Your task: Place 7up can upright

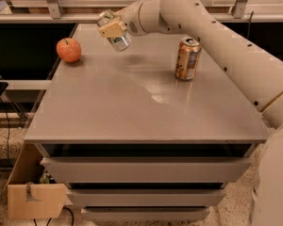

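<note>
The 7up can point(117, 36), pale silver with green markings, is held in the air above the far left part of the grey table point(132, 102). It is tilted, its top up and to the left. My gripper point(111, 28) is shut on the 7up can, reaching in from the right at the end of the white arm point(203, 27). The can hangs clear of the tabletop, and its shadow falls on the table below and to the right of it.
An orange-gold can point(187, 58) stands upright on the right part of the table. A red apple point(69, 50) lies at the far left edge. A cardboard box point(35, 197) sits on the floor at the lower left. Drawers run below the tabletop.
</note>
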Available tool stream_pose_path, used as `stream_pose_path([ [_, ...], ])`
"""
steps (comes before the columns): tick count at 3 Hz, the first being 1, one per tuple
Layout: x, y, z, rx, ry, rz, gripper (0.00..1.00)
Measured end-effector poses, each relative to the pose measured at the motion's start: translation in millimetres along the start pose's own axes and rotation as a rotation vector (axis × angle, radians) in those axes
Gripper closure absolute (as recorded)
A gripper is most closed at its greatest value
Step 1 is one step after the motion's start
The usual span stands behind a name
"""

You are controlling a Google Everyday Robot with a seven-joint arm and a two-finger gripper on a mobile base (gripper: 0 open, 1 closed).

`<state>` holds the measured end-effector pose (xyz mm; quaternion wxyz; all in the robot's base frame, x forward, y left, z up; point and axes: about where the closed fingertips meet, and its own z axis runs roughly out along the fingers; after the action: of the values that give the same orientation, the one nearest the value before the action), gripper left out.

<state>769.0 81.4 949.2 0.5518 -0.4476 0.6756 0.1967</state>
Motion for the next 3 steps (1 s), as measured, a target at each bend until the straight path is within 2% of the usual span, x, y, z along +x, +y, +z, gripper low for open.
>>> stream_pose_path([
  [2, -8, 18, -4, 0.002, -0.049, 0.009, 1.0],
  [3, -12, 32, -13, -0.015, -0.066, 0.019, 1.0],
])
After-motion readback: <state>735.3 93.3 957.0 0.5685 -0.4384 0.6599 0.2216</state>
